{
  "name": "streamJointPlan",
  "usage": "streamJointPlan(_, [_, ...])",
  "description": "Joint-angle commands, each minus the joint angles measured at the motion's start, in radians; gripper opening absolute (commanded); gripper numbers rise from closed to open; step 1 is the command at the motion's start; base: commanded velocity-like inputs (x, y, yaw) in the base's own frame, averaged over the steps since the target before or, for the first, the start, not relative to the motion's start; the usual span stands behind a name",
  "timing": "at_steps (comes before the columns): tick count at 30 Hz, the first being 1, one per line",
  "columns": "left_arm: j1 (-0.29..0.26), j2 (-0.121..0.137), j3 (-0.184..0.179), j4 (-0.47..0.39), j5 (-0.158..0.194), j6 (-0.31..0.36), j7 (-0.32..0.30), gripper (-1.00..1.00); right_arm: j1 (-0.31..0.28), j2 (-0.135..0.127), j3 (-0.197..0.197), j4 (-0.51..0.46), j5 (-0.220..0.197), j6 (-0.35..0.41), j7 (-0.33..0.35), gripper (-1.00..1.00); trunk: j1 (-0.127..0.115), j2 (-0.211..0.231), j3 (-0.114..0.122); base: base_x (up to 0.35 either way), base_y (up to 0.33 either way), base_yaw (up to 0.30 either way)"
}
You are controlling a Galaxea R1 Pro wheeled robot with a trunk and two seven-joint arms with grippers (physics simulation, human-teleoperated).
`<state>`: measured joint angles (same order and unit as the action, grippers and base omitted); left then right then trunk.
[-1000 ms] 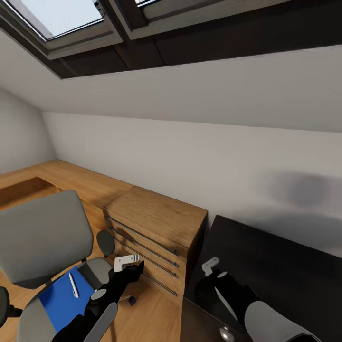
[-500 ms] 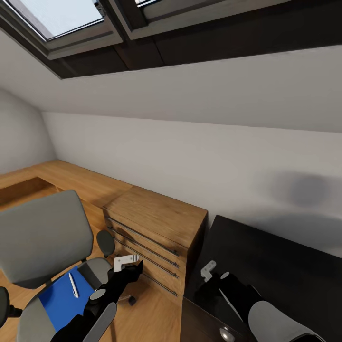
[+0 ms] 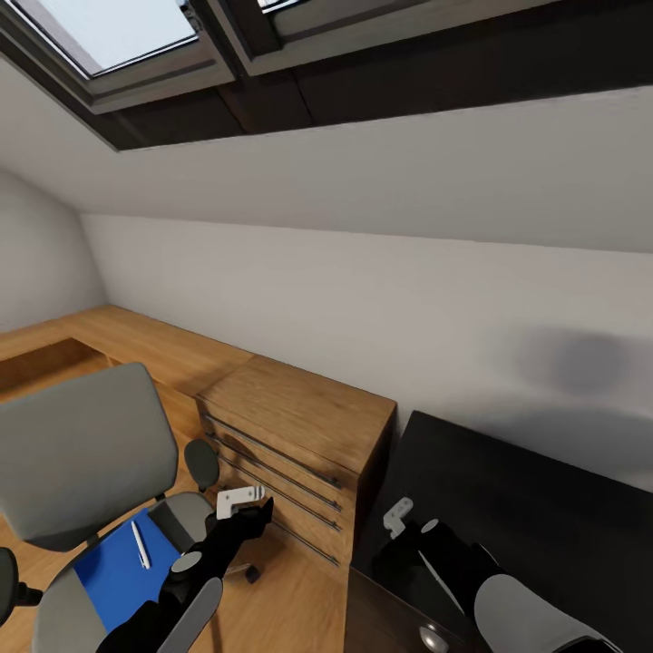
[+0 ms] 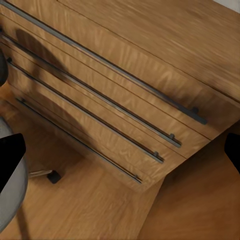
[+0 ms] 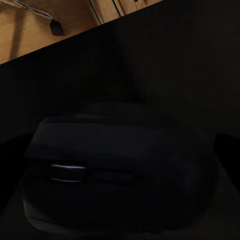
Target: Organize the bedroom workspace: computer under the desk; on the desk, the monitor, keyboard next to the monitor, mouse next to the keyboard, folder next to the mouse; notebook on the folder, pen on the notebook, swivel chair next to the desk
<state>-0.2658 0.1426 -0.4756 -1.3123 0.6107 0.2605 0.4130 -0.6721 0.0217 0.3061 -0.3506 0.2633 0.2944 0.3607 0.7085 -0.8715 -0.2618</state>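
Observation:
My right gripper [image 3: 397, 515] hovers low over the near corner of the glossy black desk [image 3: 535, 508]. In the right wrist view the black mouse [image 5: 120, 170] lies on the desk [image 5: 165, 60] very close, between the two wide-apart fingers. The grey swivel chair [image 3: 77, 453] stands at the left. On its seat lies the blue folder [image 3: 109, 576], and the whitish pen [image 3: 140, 544] rests on it. My left gripper [image 3: 243, 499] is open in the air between the chair and the wooden dresser, holding nothing.
A light wooden dresser [image 3: 299, 417] with long bar handles [image 4: 125, 75] stands between chair and desk, against the sloped white wall. A low wooden ledge [image 3: 136, 340] runs left of it. A chair caster [image 4: 52, 176] sits on the wooden floor by the dresser.
My right gripper has dropped slightly and drawn back toward me over the desk corner, then held still for the last half second. The left arm and the chair have not moved.

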Motion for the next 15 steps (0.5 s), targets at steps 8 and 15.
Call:
streamJointPlan(8, [-0.001, 0.001, -0.003, -0.002, 0.008, 0.002, 0.009, 1.00, 0.000, 0.001, 0.002, -0.001, 0.014, 0.005, 0.006, -1.00, 0.000, -0.001, -0.002, 0.000, 0.092, 0.000])
streamJointPlan(15, [-0.001, 0.000, -0.003, -0.002, 0.008, 0.002, 0.009, 1.00, 0.000, 0.001, 0.002, -0.001, 0.016, 0.005, 0.006, -1.00, 0.000, -0.001, -0.002, 0.000, 0.029, 0.000])
